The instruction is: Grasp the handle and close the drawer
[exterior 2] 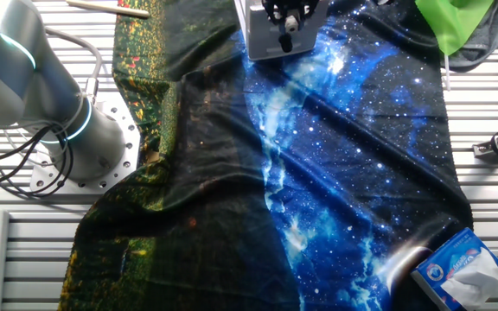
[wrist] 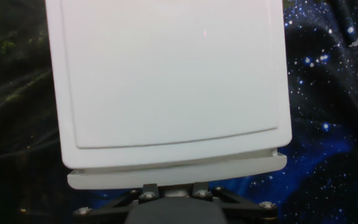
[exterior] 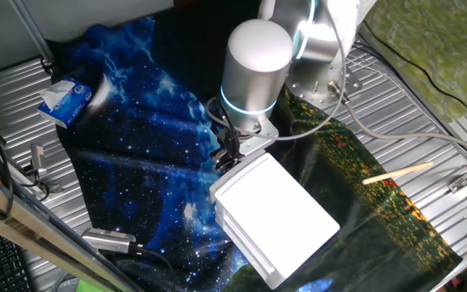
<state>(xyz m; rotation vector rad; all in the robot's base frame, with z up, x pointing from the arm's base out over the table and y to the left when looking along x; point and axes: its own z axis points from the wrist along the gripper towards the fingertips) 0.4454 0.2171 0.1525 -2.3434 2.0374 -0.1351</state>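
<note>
Reading the hand view, I judge the drawer nearly shut, its front barely proud of the cabinet; gripper at the handle, grip state hidden.

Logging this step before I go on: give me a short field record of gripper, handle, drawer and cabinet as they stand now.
gripper: at the drawer front, fingers closed in around the handle spot
handle: hidden behind the fingers in every view
drawer: front edge juts out only slightly below the cabinet top; nearly shut
cabinet: white box on the starry cloth
contact: grasp itself cannot be confirmed
</note>
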